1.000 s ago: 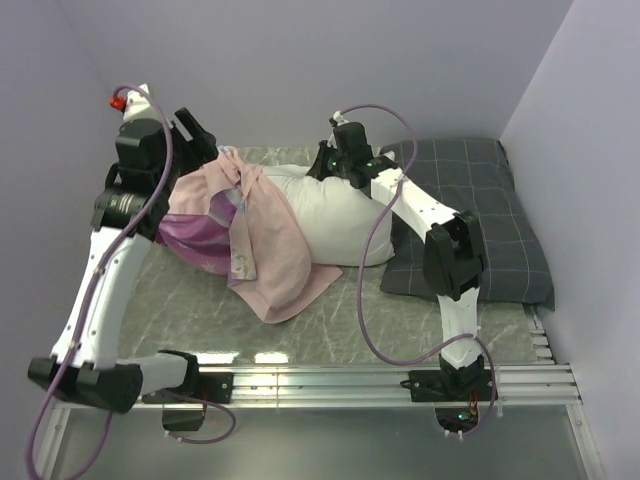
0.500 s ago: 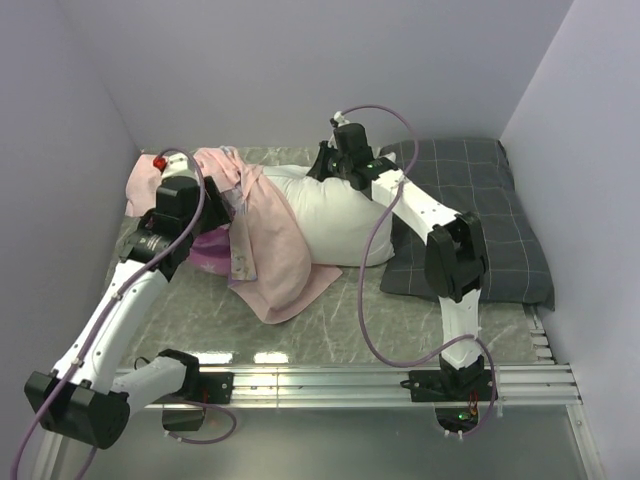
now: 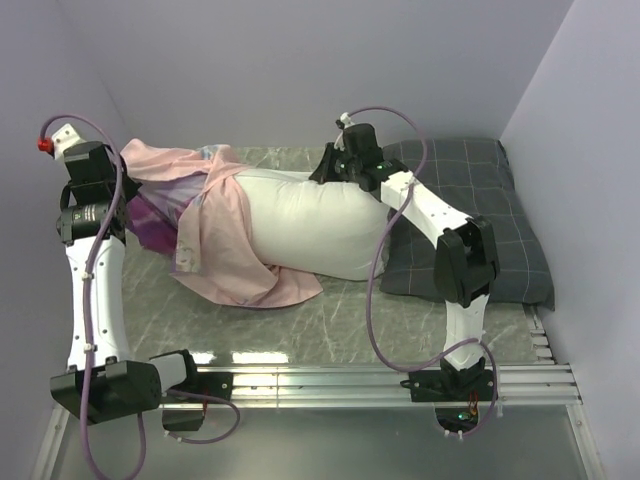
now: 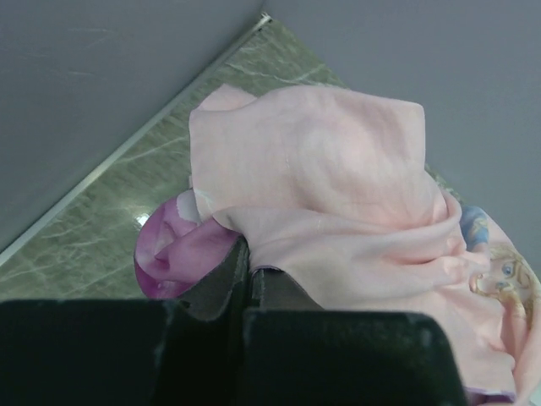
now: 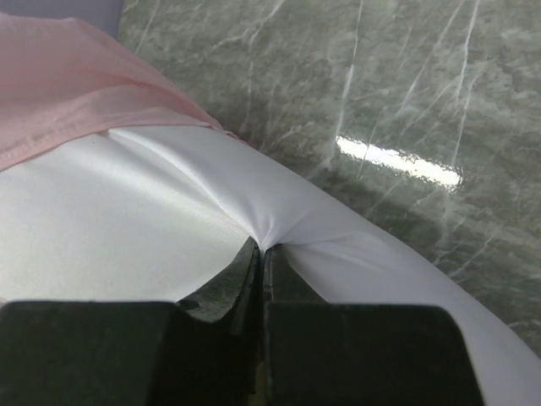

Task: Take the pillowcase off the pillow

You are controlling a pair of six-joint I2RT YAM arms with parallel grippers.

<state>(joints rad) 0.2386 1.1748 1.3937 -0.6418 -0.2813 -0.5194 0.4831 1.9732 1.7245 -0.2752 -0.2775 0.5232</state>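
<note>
The left pincer (image 4: 248,269) has closed on the pillowcase (image 3: 215,235) and dragged it leftward, baring more pillow (image 3: 310,225).

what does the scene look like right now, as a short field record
left gripper: shut, pinching the pillowcase
right gripper: shut, pinching the pillow at its far edge
pillowcase: bunched over the pillow's left end
pillow: mostly bare, lying on the table
grey checked pillow: right of the pillow
</note>
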